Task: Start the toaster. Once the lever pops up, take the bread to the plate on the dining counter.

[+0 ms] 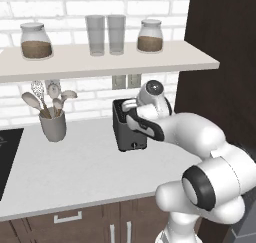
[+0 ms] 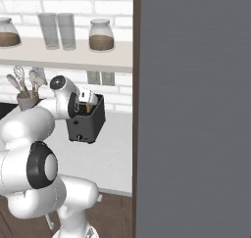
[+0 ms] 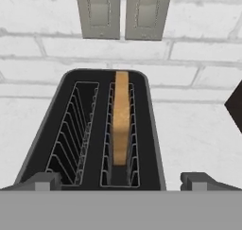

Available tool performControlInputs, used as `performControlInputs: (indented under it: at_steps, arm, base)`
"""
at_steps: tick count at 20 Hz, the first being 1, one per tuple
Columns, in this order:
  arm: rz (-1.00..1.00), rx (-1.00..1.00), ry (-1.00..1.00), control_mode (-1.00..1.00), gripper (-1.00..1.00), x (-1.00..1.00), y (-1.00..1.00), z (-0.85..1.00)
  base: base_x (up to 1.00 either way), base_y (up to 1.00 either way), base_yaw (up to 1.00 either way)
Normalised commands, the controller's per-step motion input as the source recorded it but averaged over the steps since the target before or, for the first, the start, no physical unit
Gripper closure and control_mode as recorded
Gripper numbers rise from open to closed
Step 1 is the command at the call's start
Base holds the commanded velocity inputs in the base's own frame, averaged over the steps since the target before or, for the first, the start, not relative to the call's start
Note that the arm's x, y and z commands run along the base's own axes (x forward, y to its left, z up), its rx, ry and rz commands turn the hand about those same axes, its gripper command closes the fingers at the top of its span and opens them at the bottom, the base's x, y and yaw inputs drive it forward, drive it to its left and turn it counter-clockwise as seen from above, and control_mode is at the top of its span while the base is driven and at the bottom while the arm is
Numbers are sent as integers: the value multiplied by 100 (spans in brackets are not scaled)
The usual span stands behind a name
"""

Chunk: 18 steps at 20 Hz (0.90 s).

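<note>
While the hand hangs over the toaster, these notes run near to far in the hand view.

Gripper point(image 3: 121, 181): jaws spread wide, nothing between them; one tip at 7 o'clock, the other at 5 o'clock, straddling the toaster's near end.

Toaster point(image 3: 153, 144): directly below and ahead of the hand, long axis running 6 to 12 o'clock. It stands on the white worktop point(image 1: 75, 172), at the arm's 11 o'clock in the left base view.

Bread point(image 3: 121, 118): upright on edge in the slot just right of centre; thin edge faces the camera, long axis also 6 to 12. The slot at its 9 o'clock is empty.

Key relation: the open tips line up 9 to 3, across the slice's thin edge, so by my judgement a straight descent would put one tip on each broad face.

Lever: not made out; whether toasting has started, cannot tell.

Wall outlets point(image 3: 123, 11): at 12 o'clock on the brick wall, beyond the toaster.

Plate, dining counter: no fix from here.
</note>
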Motion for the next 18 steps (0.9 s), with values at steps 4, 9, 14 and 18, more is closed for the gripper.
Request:
performControlInputs:
  at_steps: [4, 9, 14, 18]
  arm:
    - [0, 0, 0, -100, -100, 29, 3, -8]
    - [0, 0, 0, -100, -100, 10, -8, -8]
    - [0, 2, 0, -100, -100, 15, 0, -22]
    - [0, 4, 0, -100, -100, 23, 0, -22]
  base:
    - [0, 0, 0]
    - [0, 0, 0]
    - [0, 0, 0]
    - [0, 0, 0]
